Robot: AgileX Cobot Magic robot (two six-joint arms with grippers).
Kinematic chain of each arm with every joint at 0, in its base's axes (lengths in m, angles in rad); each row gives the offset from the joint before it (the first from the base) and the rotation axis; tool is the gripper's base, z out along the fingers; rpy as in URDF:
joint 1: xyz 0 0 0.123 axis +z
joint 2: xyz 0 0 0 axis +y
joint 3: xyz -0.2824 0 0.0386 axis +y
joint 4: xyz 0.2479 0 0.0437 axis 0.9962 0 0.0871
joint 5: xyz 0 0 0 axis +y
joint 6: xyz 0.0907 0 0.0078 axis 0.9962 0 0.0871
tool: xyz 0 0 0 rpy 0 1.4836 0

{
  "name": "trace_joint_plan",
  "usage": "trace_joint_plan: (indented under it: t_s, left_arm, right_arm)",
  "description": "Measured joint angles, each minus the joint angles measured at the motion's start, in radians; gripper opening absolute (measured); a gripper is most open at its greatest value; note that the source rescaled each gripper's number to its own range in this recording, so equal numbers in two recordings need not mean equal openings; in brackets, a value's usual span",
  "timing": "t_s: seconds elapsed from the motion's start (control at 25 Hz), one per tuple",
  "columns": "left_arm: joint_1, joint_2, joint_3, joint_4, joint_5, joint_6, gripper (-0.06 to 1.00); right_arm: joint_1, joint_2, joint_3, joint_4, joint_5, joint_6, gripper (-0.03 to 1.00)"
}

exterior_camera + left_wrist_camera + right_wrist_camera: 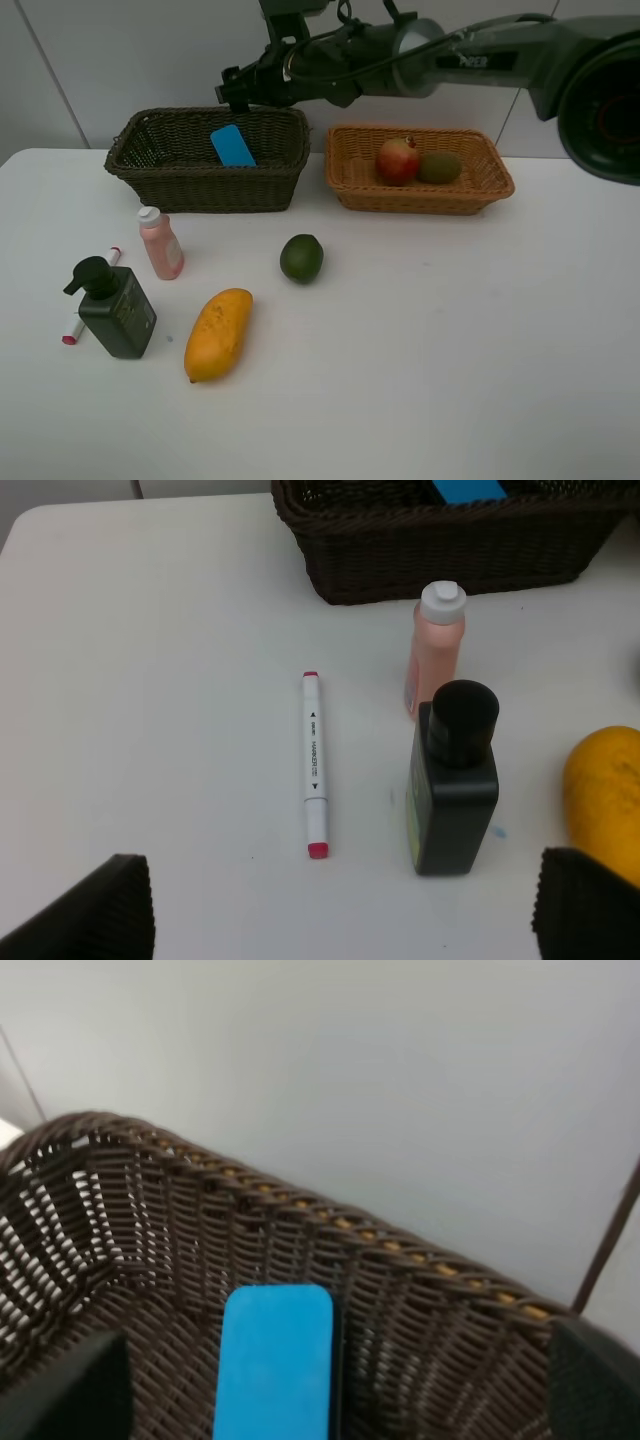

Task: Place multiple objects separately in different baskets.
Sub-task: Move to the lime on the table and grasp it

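Dark basket (200, 185) holds blue eraser (232, 146), right tool (235, 98) hanging released just above it | tan basket (420, 200) holds red pomegranate (397, 160), kiwi (439, 167) | on surface (450, 350): yellow mango (217, 333), pump bottle (118, 310), pink bottle (160, 243), lime (301, 258), marker (314, 765) | my left tool (340, 920), released, I judge nearer; marker just ahead, long axis pointing away toward dark basket
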Motion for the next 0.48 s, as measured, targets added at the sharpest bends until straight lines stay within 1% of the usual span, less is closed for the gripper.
trace_joint_plan:
  t_s: [0.16,0.32,0.48]
  left_arm:
    - [0.0,0.0,0.0,0.0,0.0,0.0,1.0]
    - [0.0,0.0,0.0,0.0,0.0,0.0,1.0]
    - [0.0,0.0,0.0,0.0,0.0,0.0,1.0]
  right_arm:
    - [0.002,-0.049,0.0,0.001,0.095,0.0,1.0]
    - [0.003,-0.09,0.0,0.027,0.229,0.005,1.0]
    - [0.008,-0.13,0.0,0.045,0.346,0.059,1.0]
